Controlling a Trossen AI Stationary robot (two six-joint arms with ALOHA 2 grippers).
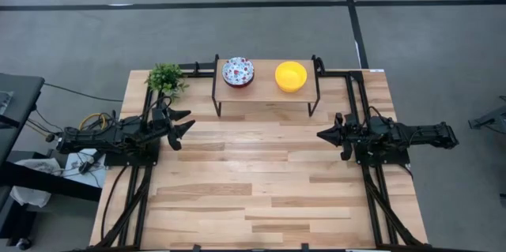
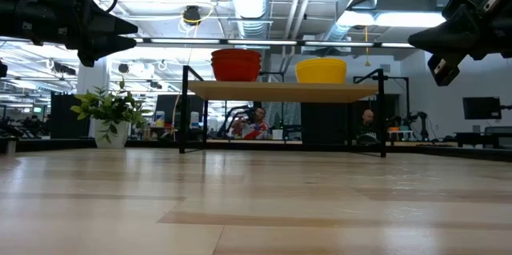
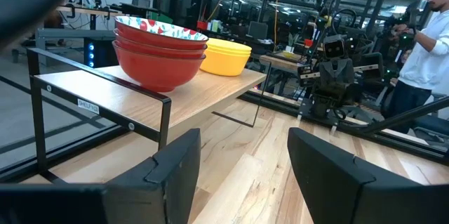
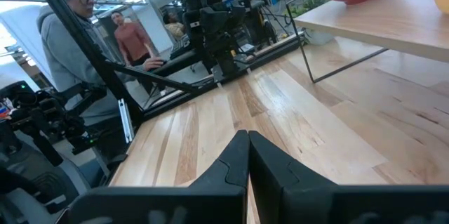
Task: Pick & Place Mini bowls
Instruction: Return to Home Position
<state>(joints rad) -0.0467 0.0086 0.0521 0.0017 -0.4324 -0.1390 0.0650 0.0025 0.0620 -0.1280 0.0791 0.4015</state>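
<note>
See the mini bowls (image 3: 163, 54) parked in two stacks on the shelf (image 1: 265, 96) at the middle of the worktop's (image 1: 261, 181) far edge: patterned stack (image 1: 238, 71) toward the shelf's left end, yellow stack (image 1: 291, 76) toward its right, well apart. Judge placing done, with only the retract to home left.

Read left gripper (image 1: 188, 121) as released, with fingers spread and nothing between, hovering near the worktop's left edge, close to the potted plant (image 1: 166, 80) at the far-left corner. Read right gripper (image 1: 320, 134) as clenched on nothing, with fingertips pressed together, near the right edge, pointing inward.

For a clean retract:
- Pull each arm straight back toward its own side edge, away from the shelf legs.
- Hold height during the pull; drop only once clear.
- Mind the plant leaves on the left; avoid any swing toward the far edge.
- Probably worth shutting the left fingers before parking.
- Go slow near the shelf frame, given loose stacks up there.

Can't count the yellow bowls: nested rims in the left wrist view, one lump in the low view. Count three in the patterned stack from the left wrist view. Get only a red underside and a yellow sliver in the right wrist view, cut off at the frame. Lose most of both arms off the top of the low view. Note people (image 4: 66, 41) in the room beyond the worktop, clear of it.
</note>
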